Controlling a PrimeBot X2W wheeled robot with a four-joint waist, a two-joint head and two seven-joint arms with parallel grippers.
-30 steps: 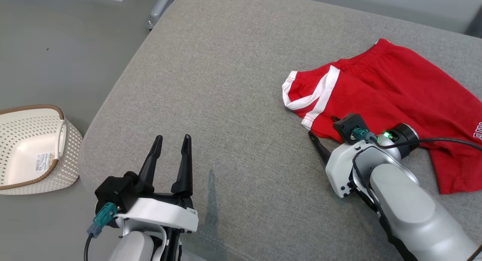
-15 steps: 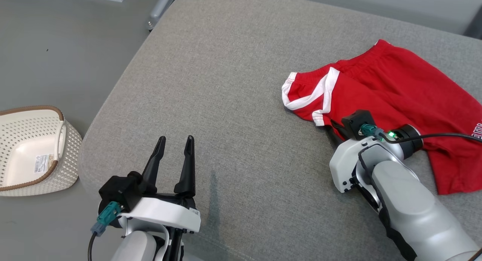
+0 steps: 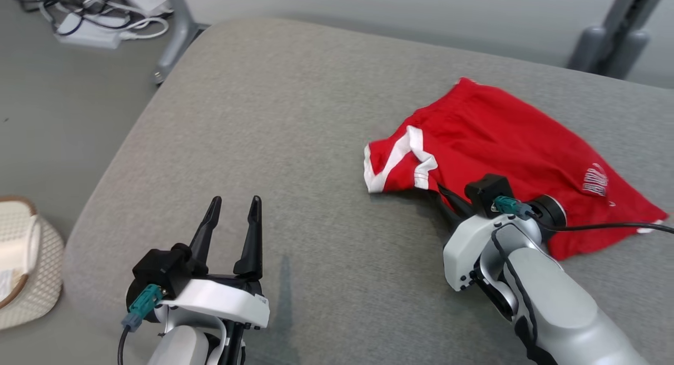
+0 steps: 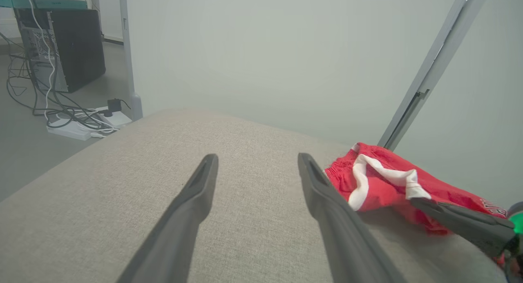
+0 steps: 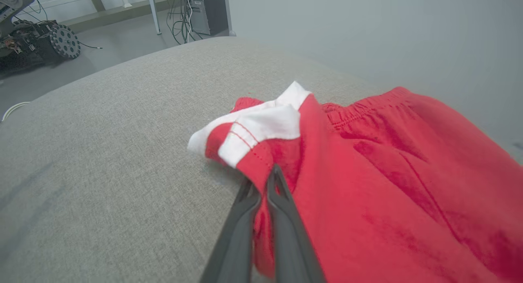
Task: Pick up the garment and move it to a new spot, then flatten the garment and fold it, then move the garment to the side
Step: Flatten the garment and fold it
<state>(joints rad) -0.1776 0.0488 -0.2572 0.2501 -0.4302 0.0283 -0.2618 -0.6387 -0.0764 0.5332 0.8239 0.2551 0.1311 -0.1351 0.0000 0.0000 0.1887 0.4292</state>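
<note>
The right tool (image 5: 267,174) has its jaws pinched tight on a fold of the red shorts (image 5: 388,172), gripping the hem right beside the white trim (image 5: 265,123) of a leg opening. That edge is drawn up off the grey cushion (image 5: 102,152). The rest of the shorts spread out ahead of the fingertips and off to the tool's right, lying loose on the cushion, with the gathered waistband (image 5: 359,109) at the far side.

The cloth looks like a light, soft knit, limp and not fragile. Held by one corner it will likely sag, bunch and drag on the cushion's rough weave. The stitched hem and the waistband are probably the firmest places to hold, and a second grip at another corner would help spread it flat.

Well apart on the right tool's left, the left tool (image 3: 235,200) hovers over bare cushion with its jaws wide apart and nothing between them.
</note>
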